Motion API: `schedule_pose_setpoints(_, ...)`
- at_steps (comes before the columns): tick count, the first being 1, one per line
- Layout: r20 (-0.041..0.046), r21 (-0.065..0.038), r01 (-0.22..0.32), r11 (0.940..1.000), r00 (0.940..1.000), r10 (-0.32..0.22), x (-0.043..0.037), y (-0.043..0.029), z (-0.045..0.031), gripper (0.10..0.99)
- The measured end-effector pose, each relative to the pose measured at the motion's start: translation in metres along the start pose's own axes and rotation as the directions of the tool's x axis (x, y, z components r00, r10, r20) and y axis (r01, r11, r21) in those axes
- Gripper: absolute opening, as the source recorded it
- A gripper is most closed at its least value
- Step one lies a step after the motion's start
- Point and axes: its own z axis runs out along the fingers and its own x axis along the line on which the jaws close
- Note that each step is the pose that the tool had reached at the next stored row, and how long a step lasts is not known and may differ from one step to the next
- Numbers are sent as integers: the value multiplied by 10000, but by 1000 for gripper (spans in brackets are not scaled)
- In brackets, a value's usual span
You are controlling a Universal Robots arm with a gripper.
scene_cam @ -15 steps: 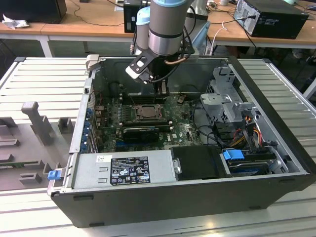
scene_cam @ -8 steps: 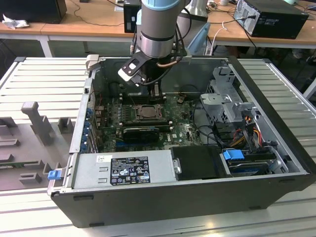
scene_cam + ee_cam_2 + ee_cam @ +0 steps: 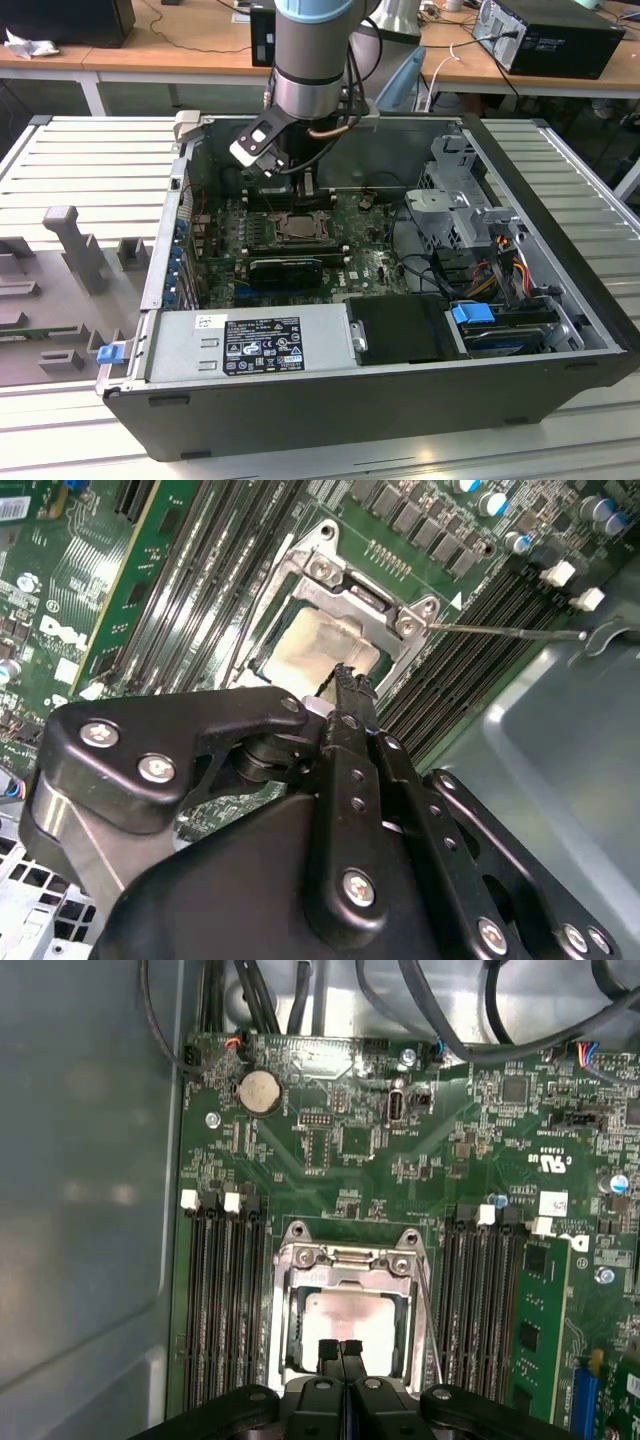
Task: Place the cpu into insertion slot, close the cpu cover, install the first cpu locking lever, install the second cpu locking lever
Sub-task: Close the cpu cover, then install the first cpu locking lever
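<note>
- The cpu [image 3: 345, 1322] sits in the insertion slot [image 3: 300, 226] with the cpu cover [image 3: 345, 1258] looking folded down, so I'd call this the cover/lever stage.
- The tool [image 3: 341, 1352] is clenched on nothing, tips just over the chip's edge; can't tell if they touch.
- One locking lever [image 3: 500, 632] sticks out, seemingly unlatched; latching needs a steady push.
- The arm drops straight into the computer case [image 3: 520, 250].

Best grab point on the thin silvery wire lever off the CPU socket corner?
Probably the bent free end of the thin silvery wire lever, pinched across the wire from above. The straight shaft is thin; the bend gives purchase and lies clear of the silvery socket frame.
</note>
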Motion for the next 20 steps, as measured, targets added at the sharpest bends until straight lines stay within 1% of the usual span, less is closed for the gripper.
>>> schedule_pose_setpoints(4, 0, 0, -1, 10000, 10000, 1, 3, -64, 0, 106)
schedule_pose_setpoints(5, 1, 1, 0, 10000, 10000, 0, 4, -70, 0, 106)
schedule_pose_setpoints(8, 3, 0, -1, 10000, 10000, 1, 6, -72, -37, 106)
schedule_pose_setpoints(15, 3, 1, 0, 10000, 10000, 0, 10, -73, -96, 106)
schedule_pose_setpoints(20, 3, 1, 0, 10000, 10000, 0, 15, -73, -179, 106)
